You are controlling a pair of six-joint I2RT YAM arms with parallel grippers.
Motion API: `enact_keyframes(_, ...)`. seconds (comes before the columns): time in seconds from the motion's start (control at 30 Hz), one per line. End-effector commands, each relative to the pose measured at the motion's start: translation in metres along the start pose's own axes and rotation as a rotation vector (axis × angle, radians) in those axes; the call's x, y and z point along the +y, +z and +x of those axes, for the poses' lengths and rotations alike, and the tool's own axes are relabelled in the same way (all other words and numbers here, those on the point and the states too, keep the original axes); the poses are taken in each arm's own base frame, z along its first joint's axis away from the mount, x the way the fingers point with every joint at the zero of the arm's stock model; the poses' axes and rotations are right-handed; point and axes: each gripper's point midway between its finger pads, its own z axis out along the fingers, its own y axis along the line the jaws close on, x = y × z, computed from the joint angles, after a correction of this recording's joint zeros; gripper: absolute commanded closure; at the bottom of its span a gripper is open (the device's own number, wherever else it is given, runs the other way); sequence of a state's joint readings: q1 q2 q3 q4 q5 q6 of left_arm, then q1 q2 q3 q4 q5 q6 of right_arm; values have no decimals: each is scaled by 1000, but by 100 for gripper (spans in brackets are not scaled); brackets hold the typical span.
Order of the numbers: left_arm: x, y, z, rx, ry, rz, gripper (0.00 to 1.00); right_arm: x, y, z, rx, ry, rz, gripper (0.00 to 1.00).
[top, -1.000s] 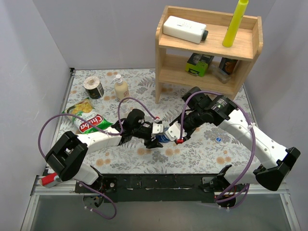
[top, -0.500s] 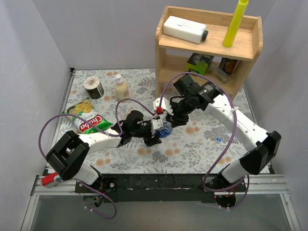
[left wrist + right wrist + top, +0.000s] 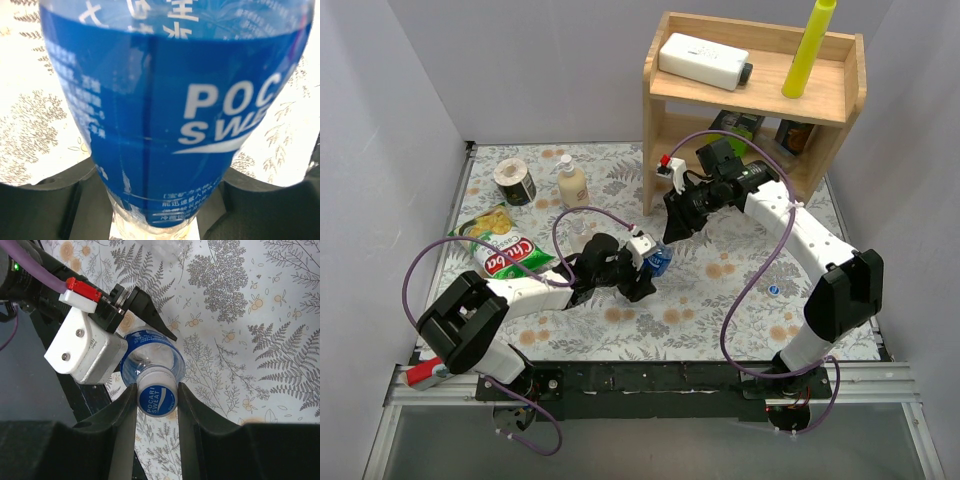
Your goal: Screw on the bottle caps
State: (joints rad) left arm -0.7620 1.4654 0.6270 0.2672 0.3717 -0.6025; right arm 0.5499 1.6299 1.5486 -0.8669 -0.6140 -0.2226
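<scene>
My left gripper (image 3: 645, 272) is shut on the clear bottle with the blue label band (image 3: 658, 262), holding it upright over the mat. In the left wrist view the label (image 3: 175, 115) fills the frame between the black fingers (image 3: 50, 210). My right gripper (image 3: 663, 235) reaches over the bottle from behind. In the right wrist view its fingers press both sides of the blue cap (image 3: 156, 400), which sits on the bottle's neck (image 3: 165, 357). A second blue cap (image 3: 773, 290) lies on the mat at the right. A clear plain bottle (image 3: 582, 230) seems to stand behind the left arm, partly hidden.
A wooden shelf (image 3: 750, 100) with boxes and a yellow tube stands at the back right, close behind the right arm. A cream bottle (image 3: 570, 183), a tape roll (image 3: 514, 181) and a snack bag (image 3: 505, 257) lie at the back left.
My right arm swung from the bottle's right side to behind it and its gripper came over the bottle's top, round the cap. My left gripper kept hold of the bottle, shifting slightly.
</scene>
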Motion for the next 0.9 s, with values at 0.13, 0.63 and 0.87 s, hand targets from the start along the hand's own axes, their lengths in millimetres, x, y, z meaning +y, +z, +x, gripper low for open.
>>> enact_keyframes(0.13, -3, -3, -92, -294, 33, 15, 100, 31, 15, 18, 92, 152, -123, 84)
enact_keyframes(0.63, -28, -2, -39, -166, 24, 155, 100, 41, -87, -28, -77, -161, -47, 7)
enact_keyframes(0.87, -48, -5, -25, -94, 182, 311, 100, 62, -100, 8, -34, -680, -62, 5)
